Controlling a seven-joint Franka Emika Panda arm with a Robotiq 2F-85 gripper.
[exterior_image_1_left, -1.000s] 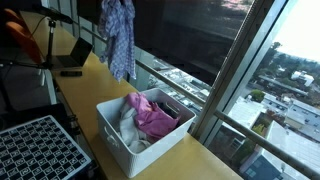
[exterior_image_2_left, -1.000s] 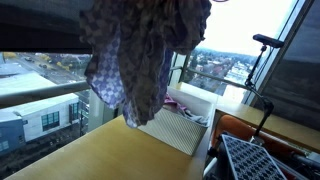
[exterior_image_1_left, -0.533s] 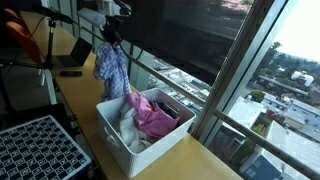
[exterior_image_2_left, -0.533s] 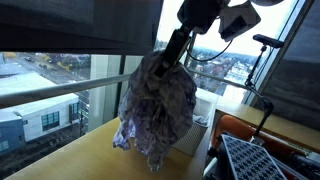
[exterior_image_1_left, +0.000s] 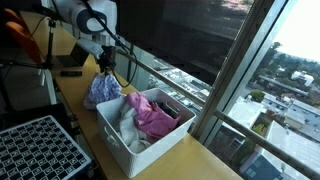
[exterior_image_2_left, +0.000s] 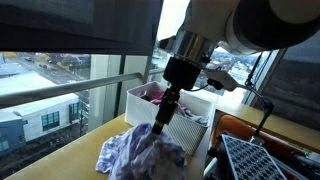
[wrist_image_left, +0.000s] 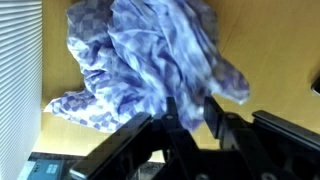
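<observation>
A blue-and-white patterned cloth (exterior_image_1_left: 103, 90) (exterior_image_2_left: 145, 155) (wrist_image_left: 150, 60) lies heaped on the wooden table (exterior_image_2_left: 60, 160), just beside the white basket (exterior_image_1_left: 125, 140) (exterior_image_2_left: 185, 130). My gripper (exterior_image_1_left: 105, 72) (exterior_image_2_left: 160, 122) (wrist_image_left: 190, 100) points down into the top of the heap. Its fingers (wrist_image_left: 213, 121) stand a little apart, with a fold of cloth showing in the gap between them. The basket holds a pink garment (exterior_image_1_left: 152, 117) and some white laundry.
A black-and-white checkered board (exterior_image_1_left: 35, 150) (exterior_image_2_left: 260, 160) sits near the table's edge. A laptop (exterior_image_1_left: 72, 58) stands farther along the table. Window glass and a railing (exterior_image_2_left: 60, 92) run close behind the cloth and basket.
The gripper has come down from high above the table, lowering the hanging cloth until it lies heaped on the wood. The fingers have parted slightly.
</observation>
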